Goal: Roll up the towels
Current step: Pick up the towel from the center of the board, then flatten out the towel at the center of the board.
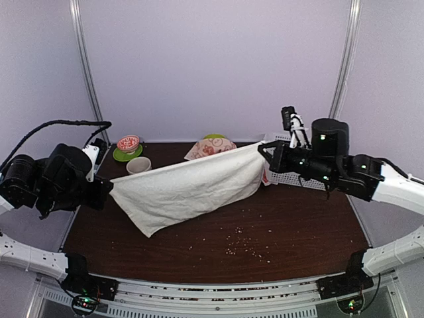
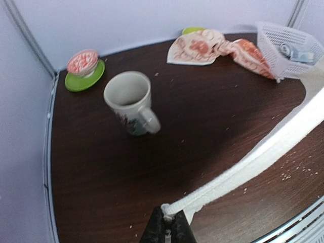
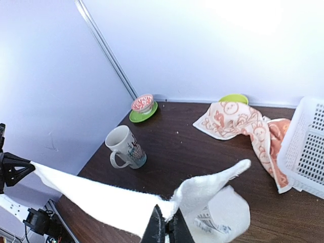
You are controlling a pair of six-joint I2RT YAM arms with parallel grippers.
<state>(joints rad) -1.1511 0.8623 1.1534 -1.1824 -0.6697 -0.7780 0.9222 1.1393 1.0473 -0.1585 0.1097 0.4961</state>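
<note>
The left fingers [image 2: 153,229] and right fingers [image 3: 152,230] are clenching opposite corners of the cream-white towel [image 1: 192,189] mid-frame, requiring even tension while lowering it flat onto the bench [image 1: 298,218].

Both arms are raised and spread well apart; the left claw [image 1: 109,187] and right claw [image 1: 262,150] each pinch closed on an end of the cream towel [image 1: 192,189].

Upright mug [image 2: 129,104] on dark table [image 2: 101,172]; small patterned bowl [image 2: 82,61] on green saucer [image 2: 76,83], rear left; white mesh basket [image 2: 273,40], rear right
</note>
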